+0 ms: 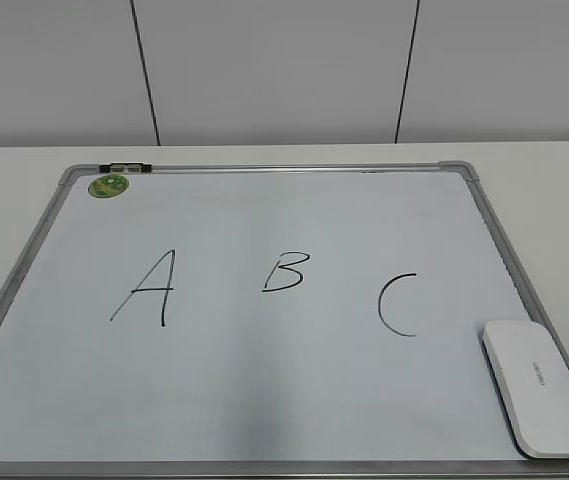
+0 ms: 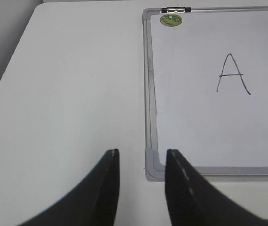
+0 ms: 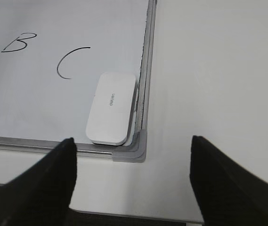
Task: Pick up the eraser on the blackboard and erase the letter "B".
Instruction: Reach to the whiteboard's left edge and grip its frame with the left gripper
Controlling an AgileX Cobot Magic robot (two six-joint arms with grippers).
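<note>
The blackboard (image 1: pixel 264 400) is a white dry-erase board with a silver frame, lying flat on the table. It bears black letters A, B and C. The letter "B" (image 1: pixel 285 271) is in the middle; it also shows in the right wrist view (image 3: pixel 15 43). The eraser (image 1: pixel 536 386) lies flat at the board's near right corner, and shows in the right wrist view (image 3: pixel 112 107). My right gripper (image 3: pixel 132 146) is open and empty, hovering near that corner, short of the eraser. My left gripper (image 2: pixel 141 156) is open and empty over the board's near left corner (image 2: pixel 153 165). Neither gripper shows in the exterior view.
A small green round magnet (image 1: pixel 110 186) sits at the board's far left corner, next to a black clip (image 1: pixel 126 167) on the frame. White table surface (image 2: pixel 68 94) lies to the left of the board and to its right (image 3: pixel 218 84). A wall stands behind.
</note>
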